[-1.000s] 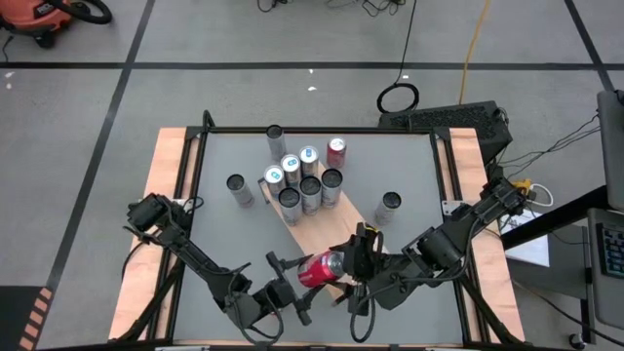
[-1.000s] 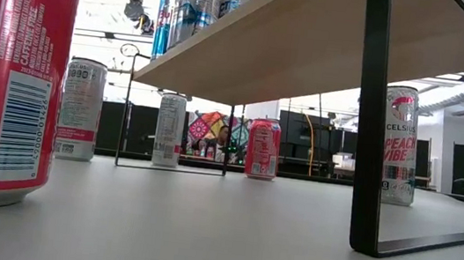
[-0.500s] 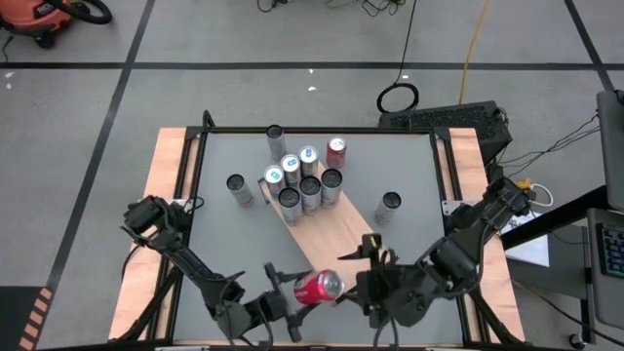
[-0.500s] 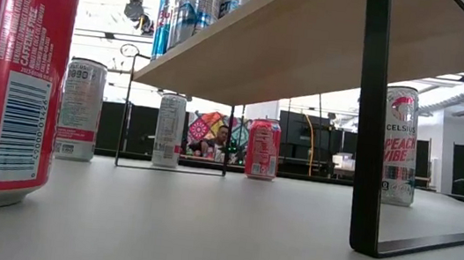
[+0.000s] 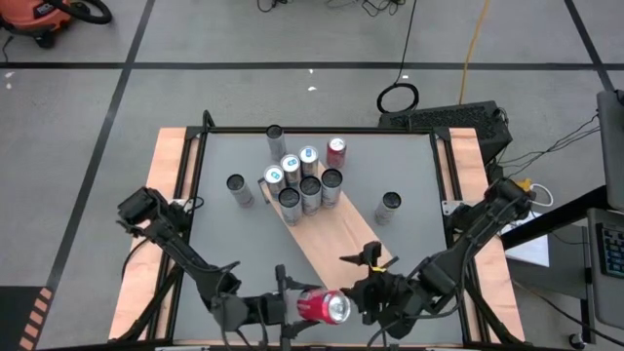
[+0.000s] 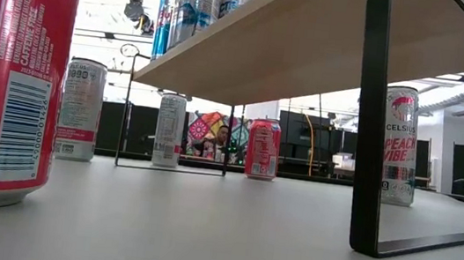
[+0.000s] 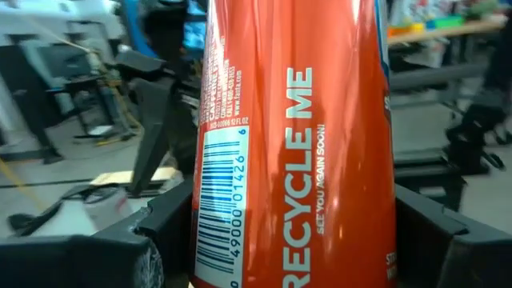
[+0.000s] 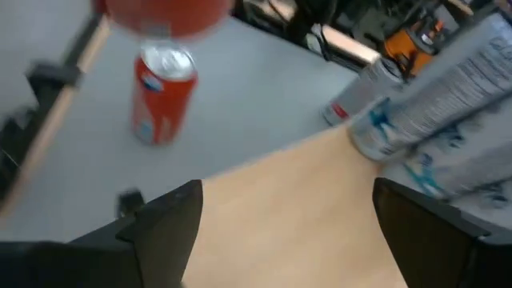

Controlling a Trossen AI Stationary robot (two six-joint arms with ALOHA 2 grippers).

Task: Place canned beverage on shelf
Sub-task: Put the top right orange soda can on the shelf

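A red canned beverage (image 5: 322,305) hangs above the table's near edge, my left gripper (image 5: 302,306) shut on it. In the left wrist view the can (image 7: 296,144) fills the space between both fingers. My right gripper (image 5: 356,276) stands open and holds nothing. It is just right of the can, over the near end of the shelf (image 5: 336,239). The shelf is a light wooden board on black legs (image 6: 371,120). Several cans (image 5: 302,180) stand on its far end. In the right wrist view the board (image 8: 280,192) lies under my open right gripper (image 8: 288,232). My left gripper pinches the can's round wall (image 7: 212,240) between its two fingers, one on each side. The fingers come in level and lie across the can. The can is lifted clear of the table and lies about on its side, its silver top (image 5: 338,308) toward the table's right.
Loose cans stand on the table: grey ones (image 5: 237,188) (image 5: 390,205) (image 5: 275,136) and a red one (image 5: 336,149). Another red can (image 6: 8,76) stands close to the low camera. Pale wood strips (image 5: 166,214) line the table's sides. A person (image 6: 220,137) sits far behind.
My right gripper has let go of the red can, opened wider, and drawn back toward the near right edge while sinking. The can stays in my left gripper, which has turned and swung it toward the table's near edge.
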